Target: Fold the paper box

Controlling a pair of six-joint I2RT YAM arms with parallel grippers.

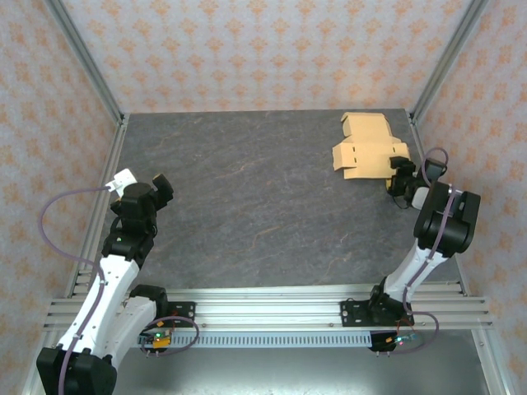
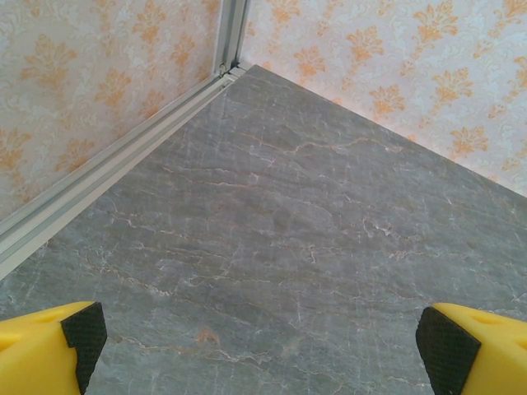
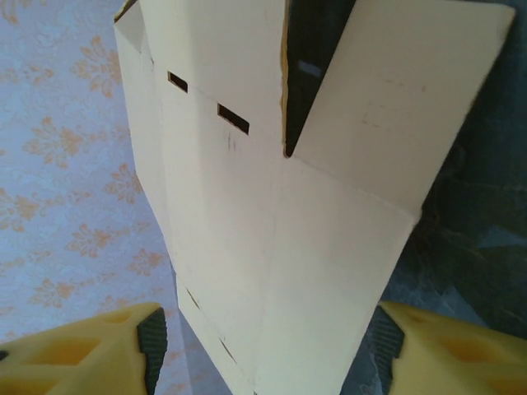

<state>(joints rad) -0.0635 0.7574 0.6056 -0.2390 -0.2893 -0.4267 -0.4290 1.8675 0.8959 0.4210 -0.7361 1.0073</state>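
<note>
Progress: tan die-cut cardboard paper box lies mostly flat with its flaps unclosed; folding looks barely begun.
Location: far right corner of the grey stone-pattern tabletop.
Right end effector: jaws part-way apart, straddling a box panel; grip unconfirmed.
Left end effector: wide, nothing held, near the left edge.
Room: patterned walls crowd the box; the tabletop is open toward centre.

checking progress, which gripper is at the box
The right gripper: the box lies between its fingers. The left gripper is over the table, far away.
</note>
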